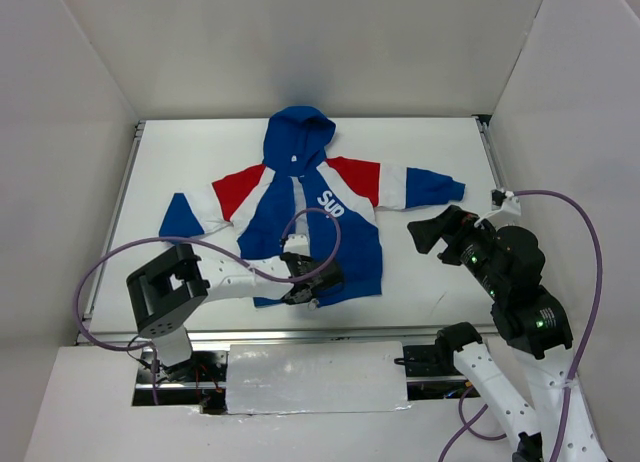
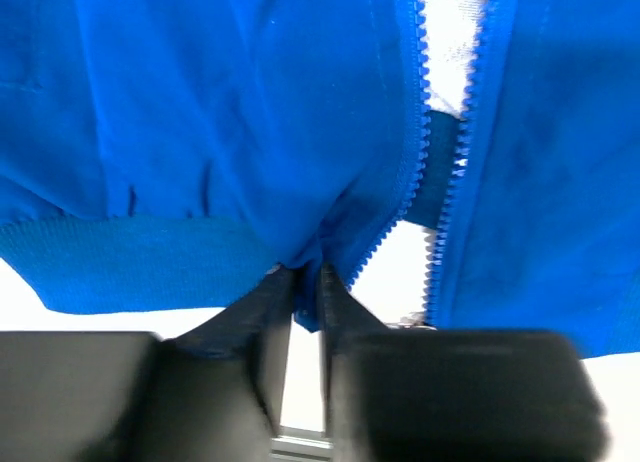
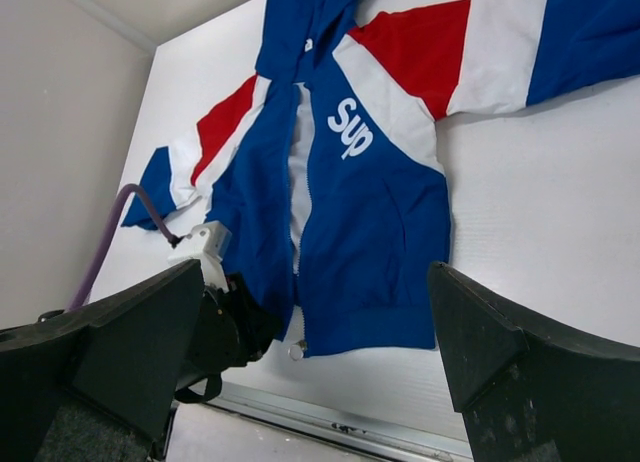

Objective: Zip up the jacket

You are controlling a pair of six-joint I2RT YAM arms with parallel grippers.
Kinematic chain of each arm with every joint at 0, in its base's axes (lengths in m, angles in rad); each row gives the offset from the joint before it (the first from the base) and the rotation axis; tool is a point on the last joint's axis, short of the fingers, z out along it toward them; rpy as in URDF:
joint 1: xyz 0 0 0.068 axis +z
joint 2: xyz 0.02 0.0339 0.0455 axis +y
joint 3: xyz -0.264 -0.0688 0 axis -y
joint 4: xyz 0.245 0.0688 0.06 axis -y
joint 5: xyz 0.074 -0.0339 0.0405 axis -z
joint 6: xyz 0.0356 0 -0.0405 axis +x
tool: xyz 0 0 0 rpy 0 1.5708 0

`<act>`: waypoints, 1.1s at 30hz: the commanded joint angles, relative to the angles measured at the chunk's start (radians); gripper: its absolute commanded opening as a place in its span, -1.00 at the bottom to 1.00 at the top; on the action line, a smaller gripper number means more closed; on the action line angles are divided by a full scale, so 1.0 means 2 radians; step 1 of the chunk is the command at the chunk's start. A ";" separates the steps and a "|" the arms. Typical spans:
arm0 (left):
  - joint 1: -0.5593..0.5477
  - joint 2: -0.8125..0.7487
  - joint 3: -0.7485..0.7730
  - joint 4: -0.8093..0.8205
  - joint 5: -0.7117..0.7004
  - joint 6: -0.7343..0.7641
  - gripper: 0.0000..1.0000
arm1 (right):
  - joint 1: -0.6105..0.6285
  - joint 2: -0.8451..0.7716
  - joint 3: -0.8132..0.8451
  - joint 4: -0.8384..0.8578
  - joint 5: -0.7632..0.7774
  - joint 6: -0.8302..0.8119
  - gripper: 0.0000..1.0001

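White walls (image 1: 300, 42) box in the work area on 3 sides. White table (image 1: 440, 152), matte, w/ a metal rail down each side edge; pale plate (image 1: 310, 377) at the near edge btwn the arm bases.

Jacket (image 1: 350, 247) lies flat, front up, spreading from the left pincer (image 1: 318, 282) out to the far side. The hood is farthest from it and the hem is right at its tips. Sleeves are spread out to both sides. Red shoulders, white stripes, "Sup" on the chest.

Left arm lies low across the table, its pincer at the hem, middle front. Wrist view: fingers (image 2: 270, 312) nearly together, pinching a fold of blue fabric at the hem, just left of the zipper (image 2: 410, 162). Zipper is undone, w/ the teeth rows apart all the way up and white showing btwn them.

Right pincer (image 1: 420, 232) is off the jacket, above bare table. The jacket body is to its left and the sleeve is just beyond it. Jaws spread wide, nothing in them.

Purple cable (image 1: 110, 272) loops from the left arm over the jacket front; another (image 1: 585, 252) arcs by the right arm.
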 commanded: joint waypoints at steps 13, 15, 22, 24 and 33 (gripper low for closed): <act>0.023 -0.190 -0.174 0.249 0.084 0.055 -1.00 | 0.011 0.055 -0.119 0.148 -0.220 0.006 0.79; 0.026 -0.223 -0.199 0.297 0.087 0.060 -1.00 | 0.022 0.074 -0.145 0.204 -0.261 0.020 0.76; 0.048 -0.368 -0.335 0.451 0.108 0.057 -1.00 | 0.128 0.153 -0.237 0.370 -0.244 0.084 0.67; 0.049 -0.390 -0.352 0.478 0.107 0.060 -1.00 | 0.135 0.166 -0.257 0.421 -0.254 0.104 0.62; 0.054 -0.445 -0.416 0.575 0.127 0.067 -1.00 | 0.216 0.296 -0.312 0.647 -0.241 0.194 0.25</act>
